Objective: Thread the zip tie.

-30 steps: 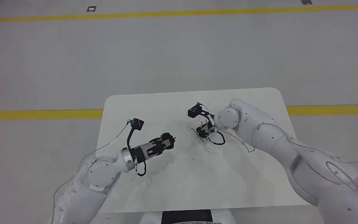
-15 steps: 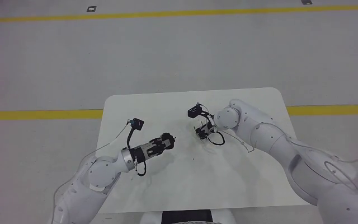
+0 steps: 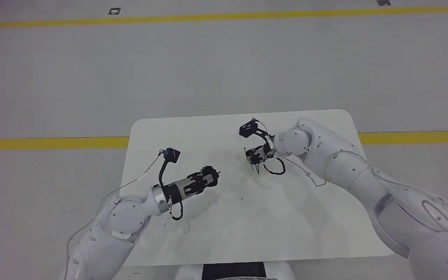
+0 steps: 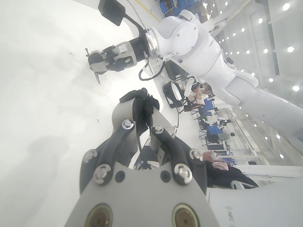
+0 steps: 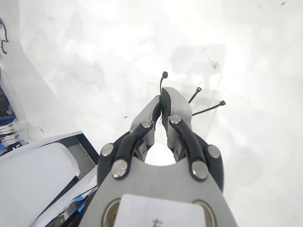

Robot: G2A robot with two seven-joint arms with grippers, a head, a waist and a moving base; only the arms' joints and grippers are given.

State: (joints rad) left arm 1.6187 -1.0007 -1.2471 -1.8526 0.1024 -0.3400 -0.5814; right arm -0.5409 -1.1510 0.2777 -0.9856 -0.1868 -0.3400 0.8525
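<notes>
Gripped the black zip tie (image 5: 162, 83) in the clamped right end effector (image 5: 161, 99) above the table's (image 3: 315, 231) middle, nearer its far edge, head poking out; judged light, springy, slick, best pinched near the head; left end effector (image 4: 142, 100) narrow.

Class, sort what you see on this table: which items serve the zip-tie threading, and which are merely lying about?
For the job: zip tie, pinched in the shut right tool; left tool, also shut.

Lying about: two spare zip ties beside the right tool; clear plastic piece near them; dark specks on the table.
</notes>
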